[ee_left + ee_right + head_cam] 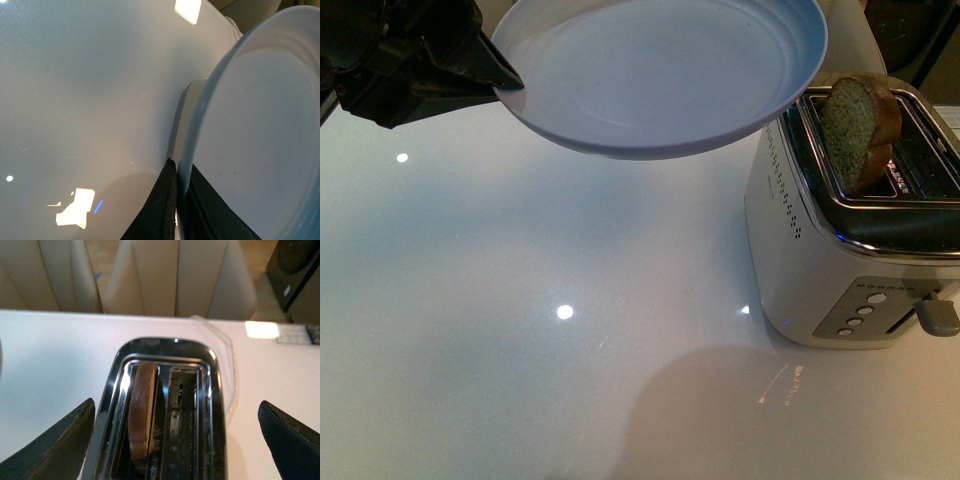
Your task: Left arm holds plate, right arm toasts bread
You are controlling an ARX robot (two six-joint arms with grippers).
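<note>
Bread (860, 122): 1 slice upright in the toaster (800, 240) slot nearer the plate, top standing proud. It looks light, soft and crumbly, so it is best pinched gently across its flat faces, near the top crust.
Right claw (176, 405): spread wide above the toaster, 1 finger each side; bread lies below and between them, untouched.
Left claw (512, 82): pinching the plate (660, 70) rim. The plate is held aloft beside the toaster and is glossy, likely slippery.

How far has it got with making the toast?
Done: the left gripper has the plate pinched by its rim, held up beside the toaster, and the bread stands in one slot. In hand: the right gripper hangs open over that toaster. Left: the bread is not yet on the plate; whether it is toasted, I cannot tell.
</note>
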